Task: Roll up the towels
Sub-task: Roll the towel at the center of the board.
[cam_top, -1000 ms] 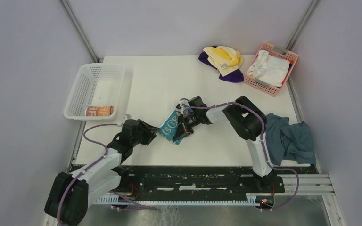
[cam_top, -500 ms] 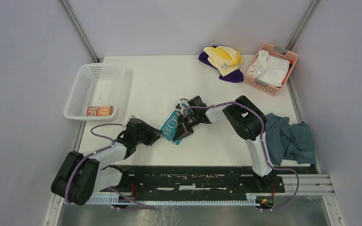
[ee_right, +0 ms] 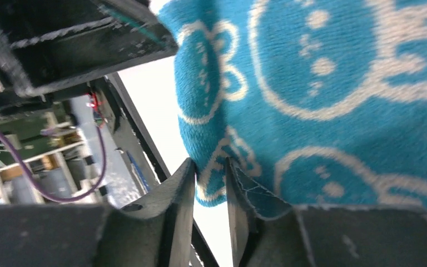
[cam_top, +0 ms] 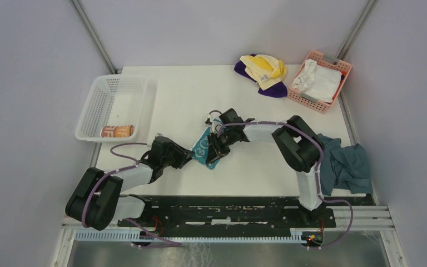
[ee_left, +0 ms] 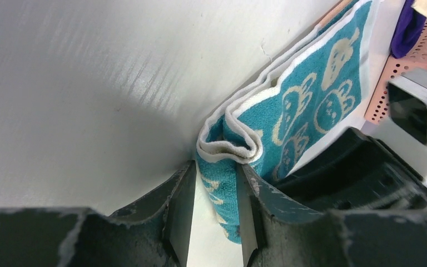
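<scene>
Overhead view: the table (cam_top: 189, 94) carries a white basket (cam_top: 118, 77) at left, holding one rolled peach-orange towel (cam_top: 117, 131), which reads as the only finished piece. The yellow towel (cam_top: 264, 68) and purple towel (cam_top: 272, 90) lie heaped and unrolled at the far edge, beside a pink basket (cam_top: 333, 60). The teal towel (cam_top: 203, 149), folded but not yet a roll, lies mid-table between the two arms, so the task appears under halfway. The left gripper (cam_top: 184, 158) meets its near-left edge and the right gripper (cam_top: 214, 147) its right side. The wrist views add what the overhead view cannot resolve. The left wrist view shows the towel doubled into layered white-edged folds, with the jaws grasping a hanging flap of it. The right wrist view shows a rabbit-printed edge lying in the narrow gap between the jaws. Whether they pinch it or have just let go cannot be told. Only the overhead view shows all the waiting towels.
</scene>
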